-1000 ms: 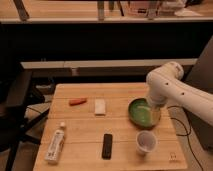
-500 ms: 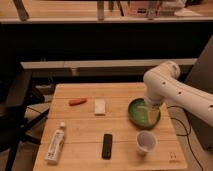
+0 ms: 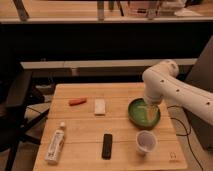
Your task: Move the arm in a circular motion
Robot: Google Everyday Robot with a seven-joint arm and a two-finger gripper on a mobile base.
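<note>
The white arm (image 3: 172,87) reaches in from the right edge over the wooden table (image 3: 85,130). Its thick rounded segments carry small dark dots. It bends at an elbow near the table's far right side and points down. The gripper (image 3: 148,110) is the pale slender tip that hangs over the green bowl (image 3: 136,116), at or just inside its rim. It holds nothing that I can see.
On the table lie an orange-red item (image 3: 77,101), a white block (image 3: 100,106), a white tube (image 3: 55,144), a black remote (image 3: 107,146) and a clear cup (image 3: 146,142). A dark chair (image 3: 17,100) stands at the left. A cable (image 3: 182,131) hangs off the right edge.
The arm's elbow has shifted slightly to the left over the second, with the tip staying above the green bowl. The things on the table have not moved.
</note>
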